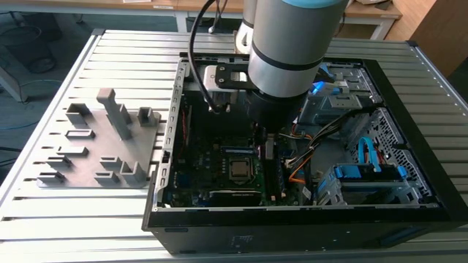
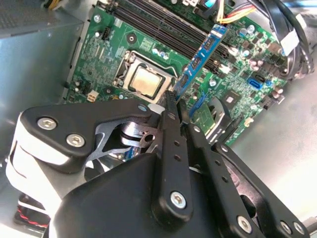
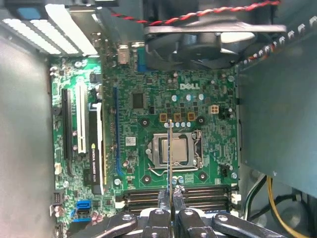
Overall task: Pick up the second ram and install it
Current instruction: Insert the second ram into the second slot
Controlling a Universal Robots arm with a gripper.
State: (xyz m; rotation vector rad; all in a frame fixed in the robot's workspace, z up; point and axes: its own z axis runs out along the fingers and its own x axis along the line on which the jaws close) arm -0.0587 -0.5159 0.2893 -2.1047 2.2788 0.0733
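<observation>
gripper (image 2: pixel 177 101) clamped on the second ram (image 2: pixel 202 55) | stick held above the motherboard (image 3: pixel 148 99), near the processor socket (image 3: pixel 179 150) | inside the open computer case (image 1: pixel 307 226)

lab: slatted metal bench (image 1: pixel 73 219), open pc case (image 1: pixel 292 230), robot arm (image 1: pixel 289 49)

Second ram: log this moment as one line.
gripper: shut on second ram | location: over motherboard inside computer case | seated: not yet

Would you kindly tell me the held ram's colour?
The second ram is blue with black chips; best in the second wrist view.
</observation>
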